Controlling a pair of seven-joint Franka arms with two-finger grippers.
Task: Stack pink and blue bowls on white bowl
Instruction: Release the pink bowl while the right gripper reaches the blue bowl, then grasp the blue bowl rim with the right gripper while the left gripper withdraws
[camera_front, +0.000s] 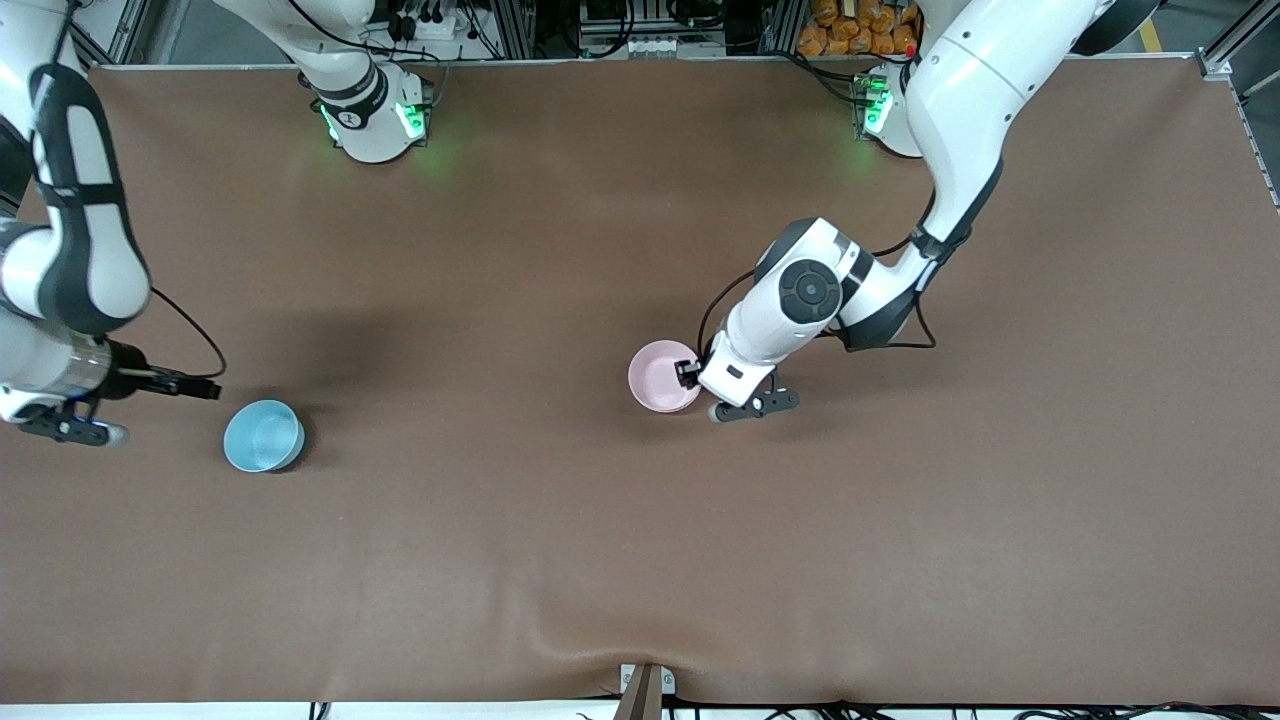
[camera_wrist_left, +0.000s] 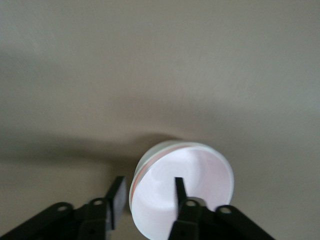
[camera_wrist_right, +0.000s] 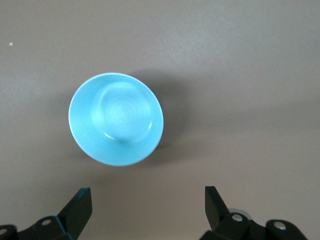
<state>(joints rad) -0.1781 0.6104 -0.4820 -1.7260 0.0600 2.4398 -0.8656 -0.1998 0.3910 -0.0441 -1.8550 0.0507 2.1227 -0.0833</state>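
The pink bowl stands mid-table. In the left wrist view the pink bowl sits nested in the white bowl, of which only a thin outer rim shows. My left gripper is open at this stack. It straddles the rim in its wrist view, one finger inside the pink bowl and one outside, with a gap to the wall. The blue bowl stands alone toward the right arm's end and also shows in the right wrist view. My right gripper is open and empty beside the blue bowl.
A brown mat covers the whole table. The arms' bases stand along the edge farthest from the front camera. A small clamp sits at the nearest edge.
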